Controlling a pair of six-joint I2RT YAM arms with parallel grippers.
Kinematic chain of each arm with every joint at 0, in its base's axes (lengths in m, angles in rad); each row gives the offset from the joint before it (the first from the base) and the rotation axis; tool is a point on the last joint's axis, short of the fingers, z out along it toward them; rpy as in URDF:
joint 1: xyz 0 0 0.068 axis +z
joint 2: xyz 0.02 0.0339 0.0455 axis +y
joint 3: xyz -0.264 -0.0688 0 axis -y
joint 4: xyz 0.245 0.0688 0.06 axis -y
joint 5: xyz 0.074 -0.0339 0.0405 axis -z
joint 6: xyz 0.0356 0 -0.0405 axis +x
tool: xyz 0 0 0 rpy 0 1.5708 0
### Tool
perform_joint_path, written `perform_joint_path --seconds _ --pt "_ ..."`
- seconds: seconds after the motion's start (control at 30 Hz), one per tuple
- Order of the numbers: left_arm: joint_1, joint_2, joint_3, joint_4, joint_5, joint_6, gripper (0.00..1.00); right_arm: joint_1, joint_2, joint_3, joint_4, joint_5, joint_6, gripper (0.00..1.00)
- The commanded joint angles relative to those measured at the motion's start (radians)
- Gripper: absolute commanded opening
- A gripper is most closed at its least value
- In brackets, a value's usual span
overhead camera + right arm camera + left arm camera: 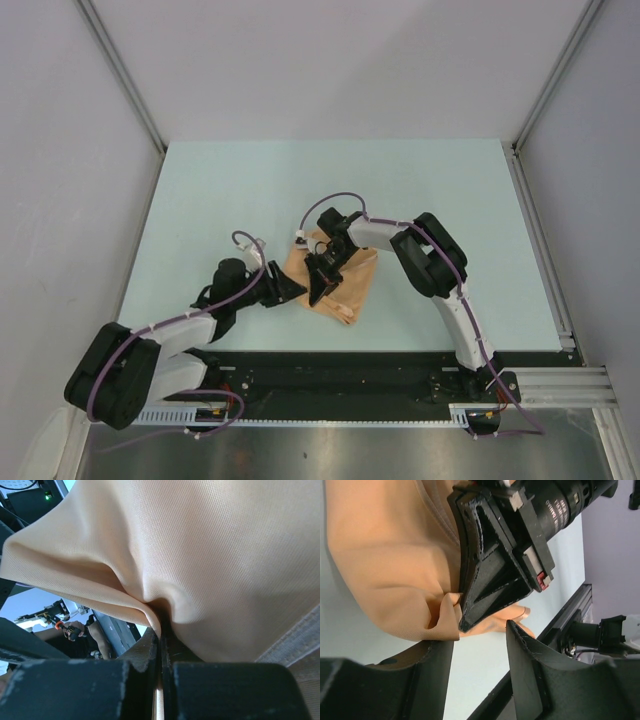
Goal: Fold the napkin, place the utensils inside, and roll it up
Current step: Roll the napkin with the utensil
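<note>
The peach-orange napkin [352, 283] lies bunched on the pale table, just in front of the middle. My right gripper [320, 291] points down at its left edge and is shut on a fold of the cloth; in the right wrist view the napkin [215, 555] drapes over the closed jaws [162, 636]. My left gripper [297, 292] is open just left of the napkin, next to the right gripper. In the left wrist view its fingers [480, 652] gape over bare table, the left finger at the napkin's [380, 555] edge, facing the right gripper [492, 577]. The teal utensil is out of view.
A black rail [380, 365] runs along the table's near edge and also shows in the left wrist view [570, 607]. Grey walls and aluminium frame posts [120, 75] bound the table [250, 190] at the sides and back.
</note>
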Motion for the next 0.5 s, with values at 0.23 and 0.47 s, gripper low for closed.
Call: perform_joint_path --seconds 0.23,0.47 --pt "0.039 -0.008 -0.040 0.185 -0.075 -0.086 0.52 -0.005 0.033 -0.005 0.003 0.036 0.006 0.00" --pt "0.068 0.061 -0.040 0.208 -0.096 -0.052 0.52 -0.004 0.036 -0.005 0.008 0.034 0.007 0.00"
